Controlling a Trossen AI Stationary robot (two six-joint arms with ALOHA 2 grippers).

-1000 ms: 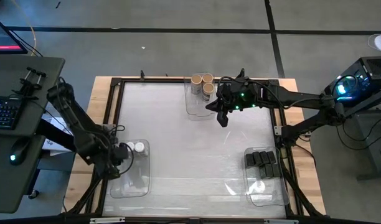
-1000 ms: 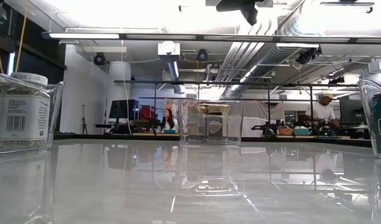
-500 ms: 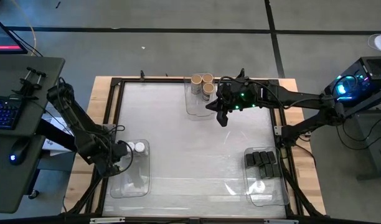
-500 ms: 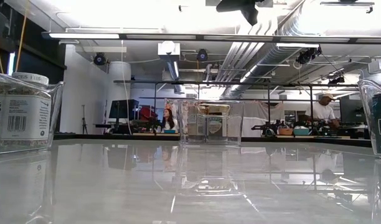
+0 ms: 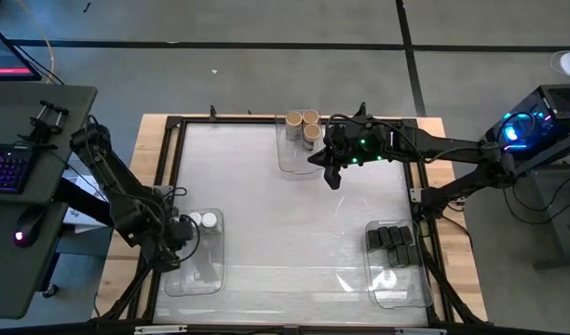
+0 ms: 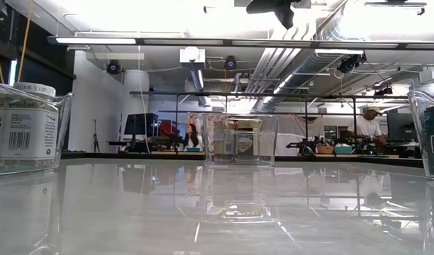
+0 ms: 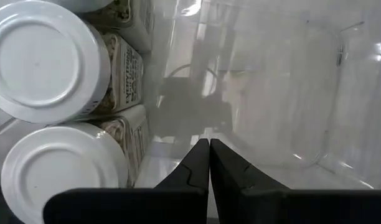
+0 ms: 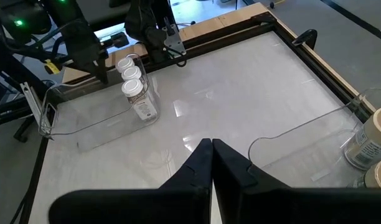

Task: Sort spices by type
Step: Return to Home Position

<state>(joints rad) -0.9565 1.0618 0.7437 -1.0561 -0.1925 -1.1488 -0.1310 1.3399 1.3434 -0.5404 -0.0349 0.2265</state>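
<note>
Left gripper (image 7: 209,144) pinched together at left bin (image 5: 199,276), 8 o'clock, white-lid jars (image 5: 203,221) just beside; right gripper (image 5: 333,176) together, 12 o'clock; bare table (image 5: 266,216) between.

Overhead straight down, low level across table (image 5: 285,214), both wrists seeing left bin (image 8: 91,116).

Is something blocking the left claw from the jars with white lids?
Nothing visible does. The left gripper, fingers shut, hangs at the open-topped left bin, and the white-lid jars stand just beside it inside that bin. The right gripper waits by the tan-lid jars.
</note>
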